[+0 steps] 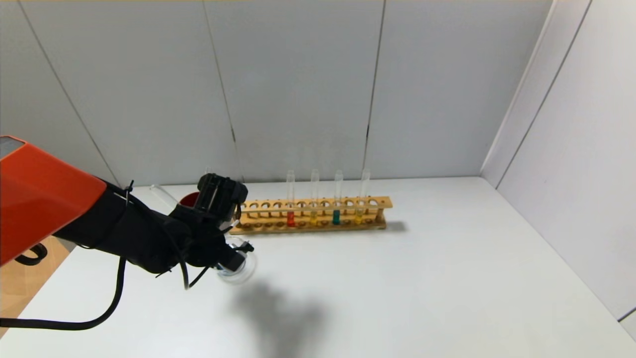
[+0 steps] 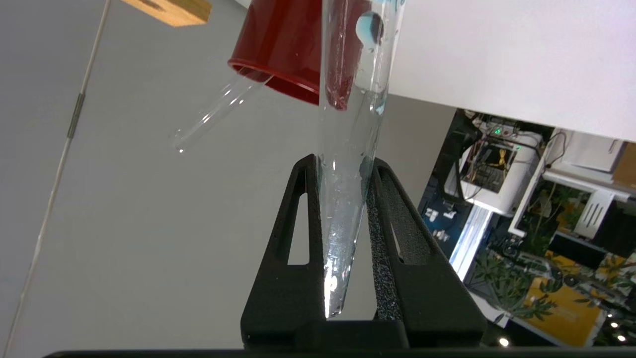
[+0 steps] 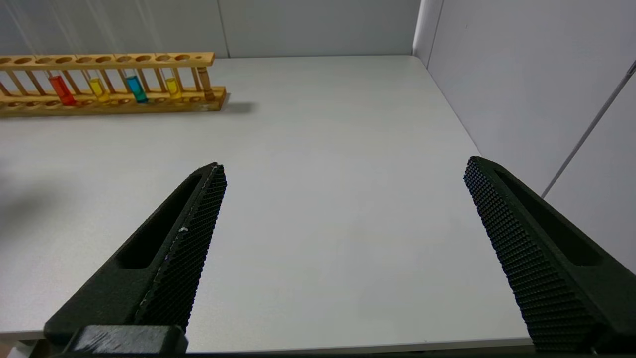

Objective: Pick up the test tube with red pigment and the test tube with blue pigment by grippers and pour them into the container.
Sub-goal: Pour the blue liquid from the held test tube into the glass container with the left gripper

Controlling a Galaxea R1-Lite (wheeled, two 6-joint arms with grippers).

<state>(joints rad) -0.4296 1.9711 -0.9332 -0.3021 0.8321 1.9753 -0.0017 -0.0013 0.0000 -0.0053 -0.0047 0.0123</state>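
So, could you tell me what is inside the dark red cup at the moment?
An empty clear test tube leans out over the dark red cup's rim. The cup's inside is hidden, and the tube in the left gripper crosses its front.

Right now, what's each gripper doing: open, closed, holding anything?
Left gripper: closed on a clear test tube with blue droplets inside, tipped over the glass dish.
Right gripper: open, holding nothing, above the table.

My left arm [image 1: 124, 228] has an orange shell, black body and loose black cables. My right gripper [image 3: 343, 169] has black pointed fingers with dimpled pads.
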